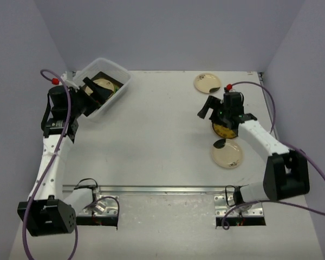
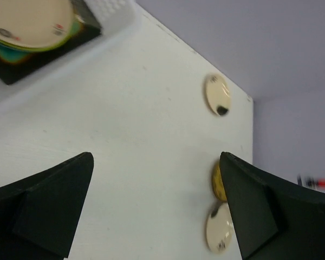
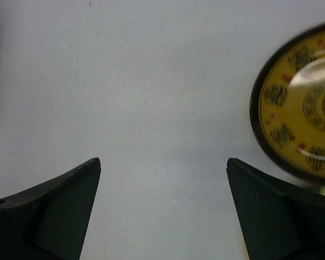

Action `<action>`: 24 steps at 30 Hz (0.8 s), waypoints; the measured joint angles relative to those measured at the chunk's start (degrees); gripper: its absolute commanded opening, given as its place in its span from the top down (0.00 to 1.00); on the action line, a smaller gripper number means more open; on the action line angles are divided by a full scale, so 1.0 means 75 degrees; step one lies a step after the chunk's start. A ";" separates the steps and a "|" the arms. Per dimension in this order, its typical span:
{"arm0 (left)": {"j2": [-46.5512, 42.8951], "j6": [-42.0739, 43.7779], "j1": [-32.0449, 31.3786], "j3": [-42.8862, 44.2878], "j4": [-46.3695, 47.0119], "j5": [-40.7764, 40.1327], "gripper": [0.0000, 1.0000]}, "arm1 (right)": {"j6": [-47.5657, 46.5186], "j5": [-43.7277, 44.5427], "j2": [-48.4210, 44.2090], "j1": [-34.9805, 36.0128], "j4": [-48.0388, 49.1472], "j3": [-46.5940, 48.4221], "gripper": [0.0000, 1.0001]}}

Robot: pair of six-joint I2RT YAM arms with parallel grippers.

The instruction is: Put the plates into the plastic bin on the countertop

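The plastic bin [image 1: 121,71] stands at the back left of the countertop [image 1: 157,135]. It holds a stack of plates with a cream round [image 1: 103,84] on top. In the left wrist view the cream round [image 2: 30,21] lies on green and teal plates over a dark square. My left gripper [image 1: 97,91] hangs open and empty over the bin. My right gripper [image 1: 223,115] is open and empty above the mustard-patterned plate [image 1: 223,130], which shows at the right in the right wrist view [image 3: 300,105]. Two cream plates lie on the table, one behind [image 1: 207,82] and one in front [image 1: 227,154].
The left wrist view shows the far cream plate [image 2: 217,94], the mustard plate [image 2: 216,181] and the near cream plate [image 2: 218,230] past the open fingers. Grey walls close in the back and sides. A metal rail [image 1: 162,189] runs along the front edge.
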 measured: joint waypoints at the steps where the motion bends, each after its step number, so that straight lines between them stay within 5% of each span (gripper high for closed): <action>1: -0.0501 0.0152 -0.0233 -0.0298 0.0148 0.0297 0.00 | 0.0054 -0.0004 0.0587 -0.0145 0.0024 0.0555 0.01; 10: -0.2715 0.1299 -0.0459 -0.2462 0.0287 0.1057 0.00 | 0.0877 0.0418 0.5126 -0.1430 0.0199 0.4699 0.02; 17: -0.2765 0.1795 -0.0459 -0.2837 -0.0064 0.1031 0.00 | 0.1461 -0.0611 0.6738 -0.2581 0.2118 0.5032 0.08; 24: -0.2774 0.1929 -0.0459 -0.2837 -0.0033 0.1124 0.00 | 0.1907 -0.1418 0.8371 -0.2749 0.2688 0.6936 0.33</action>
